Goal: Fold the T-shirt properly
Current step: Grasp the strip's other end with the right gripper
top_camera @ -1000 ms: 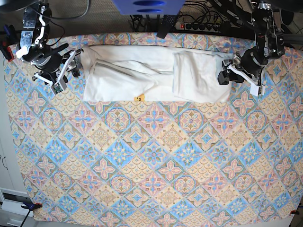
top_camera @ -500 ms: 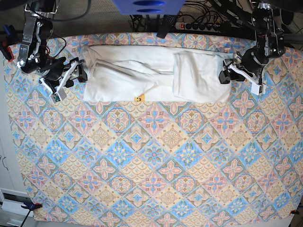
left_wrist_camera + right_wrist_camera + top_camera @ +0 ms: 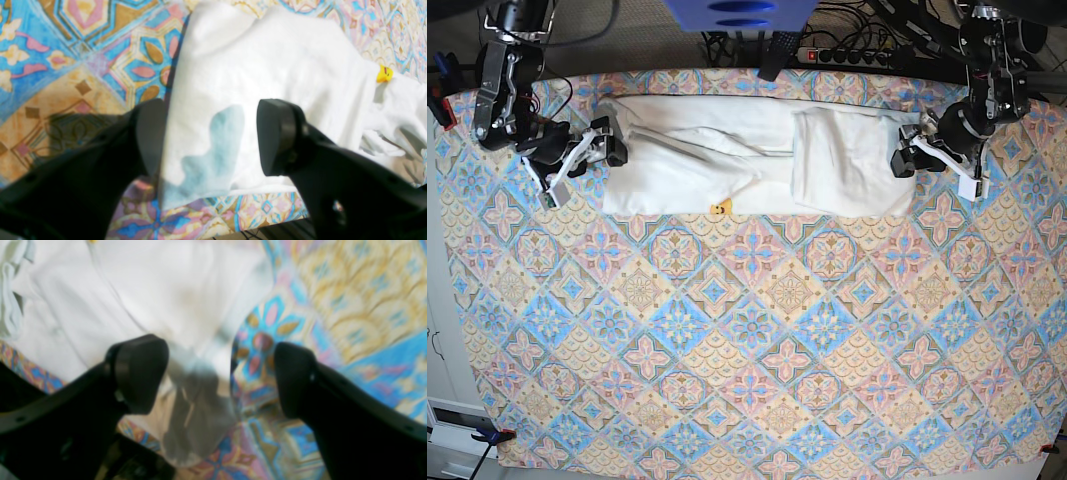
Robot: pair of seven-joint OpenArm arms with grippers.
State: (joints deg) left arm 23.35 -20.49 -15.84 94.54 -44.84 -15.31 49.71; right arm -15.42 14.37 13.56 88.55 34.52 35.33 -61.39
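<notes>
— Where is the T-shirt?

— It lies as a long white band along the far side of the patterned tablecloth, close to that far edge. One end is folded over into a thicker panel next to my left gripper. The other end, more rumpled, is at my right gripper.

— What are your claws doing?

— My left gripper is partly open, one finger over the cloth beside the shirt's edge and the other above the white fabric. The shirt's corner sits between them, and neither finger presses on it. My right gripper is spread wide, straddling the shirt's rim with nothing clamped.

— How much room is there?

— The whole near part of the tablecloth lies bare. Behind the shirt the room is tight, with cables just past the table's far edge.

— Anything hard to make out?

— My right wrist view is blurred, so I cannot tell whether the grey patch between my fingers is shadow or a fold. A bluish shape shows through the fabric at my left, its design unreadable. A small yellow bit peeks out at the shirt's near edge. What it is, I cannot tell.
</notes>
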